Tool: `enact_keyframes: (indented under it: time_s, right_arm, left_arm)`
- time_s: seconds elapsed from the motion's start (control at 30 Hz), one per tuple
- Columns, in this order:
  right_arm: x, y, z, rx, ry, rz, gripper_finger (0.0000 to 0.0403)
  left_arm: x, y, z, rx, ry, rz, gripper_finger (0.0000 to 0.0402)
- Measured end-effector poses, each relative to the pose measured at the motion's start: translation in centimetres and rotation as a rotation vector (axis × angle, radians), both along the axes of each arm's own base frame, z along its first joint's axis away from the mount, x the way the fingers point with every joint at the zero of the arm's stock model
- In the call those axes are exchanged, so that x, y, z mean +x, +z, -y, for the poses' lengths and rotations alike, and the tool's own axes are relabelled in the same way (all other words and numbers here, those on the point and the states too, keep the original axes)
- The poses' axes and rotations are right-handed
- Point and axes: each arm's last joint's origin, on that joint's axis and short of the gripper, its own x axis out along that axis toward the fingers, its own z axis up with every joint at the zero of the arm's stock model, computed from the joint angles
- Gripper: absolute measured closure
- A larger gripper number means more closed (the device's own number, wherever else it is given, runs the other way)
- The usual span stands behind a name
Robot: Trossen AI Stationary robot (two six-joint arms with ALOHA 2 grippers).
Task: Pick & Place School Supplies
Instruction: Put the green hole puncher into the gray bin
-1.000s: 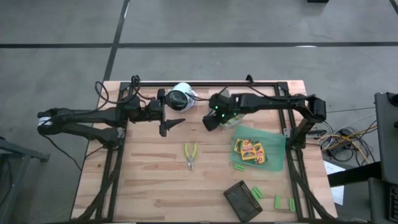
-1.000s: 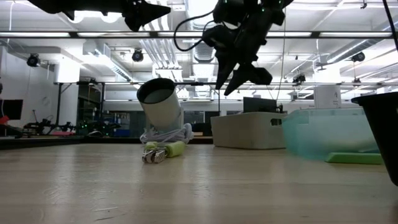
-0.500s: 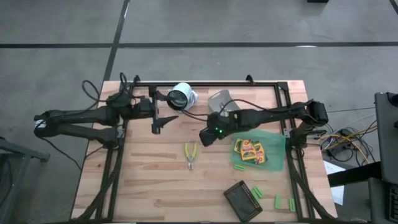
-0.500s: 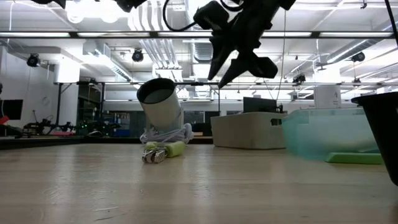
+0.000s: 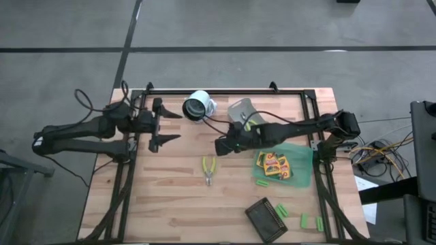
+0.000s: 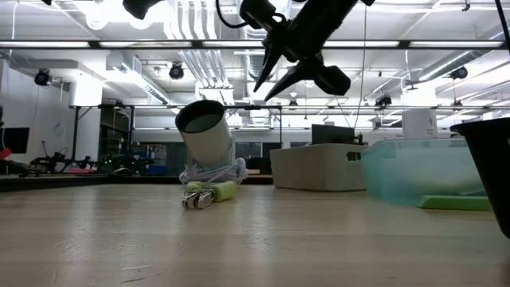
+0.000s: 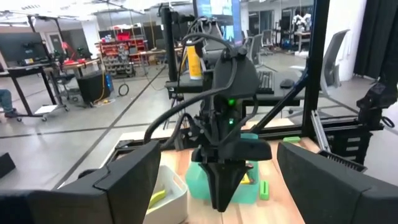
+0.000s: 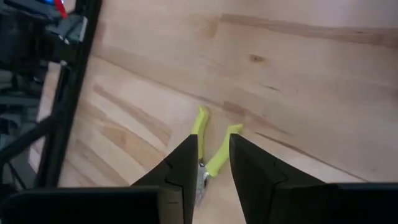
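Note:
A yellow-handled scissor-like tool (image 5: 208,169) lies flat on the wooden table (image 5: 163,197), left of centre. Yellow packs (image 5: 274,165) lie in the green bin (image 5: 300,155). Green blocks (image 5: 262,182) lie on the table near the bin and beside the dark tray. My right gripper (image 5: 220,146) hangs above the table, a little beyond and to the right of the tool, slanting down. Its fingers are narrowly open and empty; its wrist view shows the tool (image 8: 210,143) below the gap. My left gripper (image 5: 165,126) is wide open and level at the left, holding nothing.
A white cup (image 5: 197,106) lies on its side at the far edge, next to a grey bin (image 5: 240,109). The dark tray (image 5: 266,218) sits near the front edge, with more green blocks (image 5: 304,221) to its right. Bare wood lies to the left of the tool.
My left gripper has drawn back toward the table's left edge, staying wide open. My right gripper has swung from over the grey bin toward the table's near-left, toward the yellow-handled tool, and has rolled about its own line. The bin now shows uncovered.

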Motion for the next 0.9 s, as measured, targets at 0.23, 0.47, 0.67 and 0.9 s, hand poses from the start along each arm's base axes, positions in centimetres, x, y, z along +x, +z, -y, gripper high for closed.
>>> enact_keyframes:
  time_s: [0.23,0.47,0.67,0.9]
  right_arm:
    - [0.0,0.0,0.1,-0.014,-0.031,0.005,0.0328]
    - [0.1,0.1,0.1,-0.025,-0.017,0.013,0.033]
    - [0.1,0.1,0.1,-0.044,0.007,0.013,0.033]
    - [0.5,0.5,0.1,-0.038,0.003,0.054,0.033]
  left_arm:
    - [0.4,-0.3,-0.1,-0.004,0.0,-0.023,0.0074]
    - [1.1,-0.7,-0.2,-0.008,0.0,-0.051,0.0074]
    - [1.6,-1.1,-0.2,-0.012,0.0,-0.076,0.0074]
    - [2.4,-1.6,-0.4,-0.017,0.0,-0.11,0.0073]
